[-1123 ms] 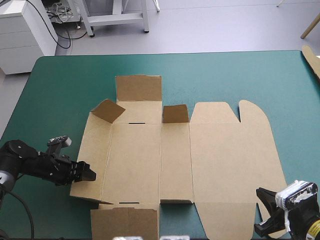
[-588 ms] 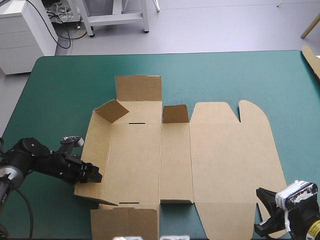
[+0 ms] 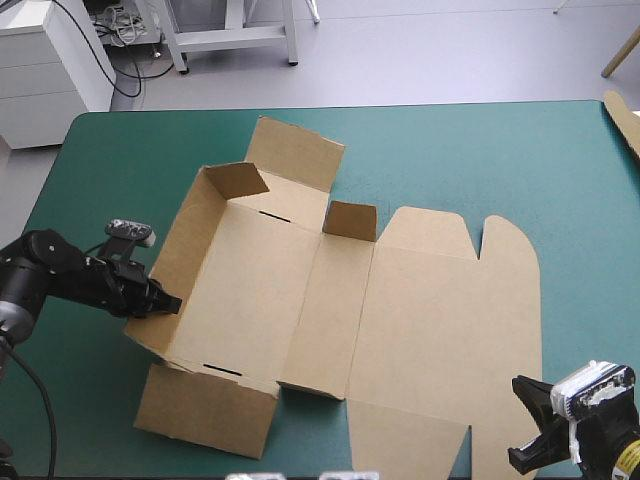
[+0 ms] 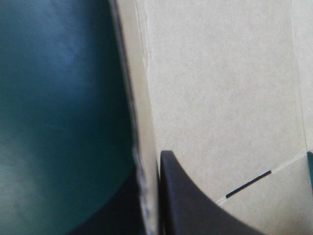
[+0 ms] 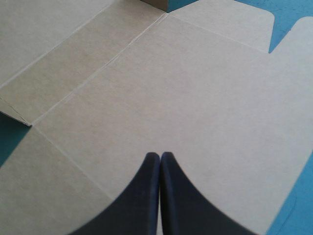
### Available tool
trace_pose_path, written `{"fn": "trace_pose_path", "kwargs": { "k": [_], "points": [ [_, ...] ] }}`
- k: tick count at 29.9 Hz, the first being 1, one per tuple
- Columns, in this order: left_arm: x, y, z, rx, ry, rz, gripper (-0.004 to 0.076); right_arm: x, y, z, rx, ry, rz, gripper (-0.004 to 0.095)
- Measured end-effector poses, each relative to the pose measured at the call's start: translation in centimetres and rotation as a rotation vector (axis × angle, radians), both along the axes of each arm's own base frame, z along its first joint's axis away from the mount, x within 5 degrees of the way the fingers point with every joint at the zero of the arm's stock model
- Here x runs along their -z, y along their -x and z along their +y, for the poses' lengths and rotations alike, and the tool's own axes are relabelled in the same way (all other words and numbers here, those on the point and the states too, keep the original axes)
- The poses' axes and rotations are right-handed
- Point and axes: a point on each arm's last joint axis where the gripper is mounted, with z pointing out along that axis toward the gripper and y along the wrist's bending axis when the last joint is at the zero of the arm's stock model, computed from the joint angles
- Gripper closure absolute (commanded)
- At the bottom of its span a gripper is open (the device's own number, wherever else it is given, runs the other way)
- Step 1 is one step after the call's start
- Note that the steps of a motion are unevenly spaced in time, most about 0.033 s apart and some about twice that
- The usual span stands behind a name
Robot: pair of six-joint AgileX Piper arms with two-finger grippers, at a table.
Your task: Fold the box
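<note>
– between the fingers (image 4: 195,210) of the left gripper (image 3: 165,300) sits the raised side wall (image 3: 180,255) of the box (image 3: 400,300), pinched. right gripper (image 5: 160,161) has its fingers pressed together, lid panel (image 5: 195,98) just ahead.
– board looks light, stiff, hinging only at creases. i'd hold wall edges, not panel middles.

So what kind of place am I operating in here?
Probably a robot lab's test bench: a table with a teal-green cover, a cut brown box, the left gripper pinching its raised wall, spare board alongside.
</note>
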Motion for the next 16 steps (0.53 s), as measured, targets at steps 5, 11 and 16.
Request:
{"fn": "trace_pose_path", "kwargs": {
  "k": [5,11,16],
  "points": [
    [-3.4,-1.4,-0.7,0.121,-0.181,-0.127,0.0731,0.0,0.0,0.0,0.0,0.0,0.0,0.0929],
    [-5.7,-2.3,-4.1,0.29,-0.333,-0.309,0.0731,0.0,0.0,0.0,0.0,0.0,0.0,0.0929],
    [-6.0,-2.6,-7.9,0.448,-0.411,-0.46,0.0731,0.0,0.0,0.0,0.0,-0.001,0.001,0.0929]
  ]
}}
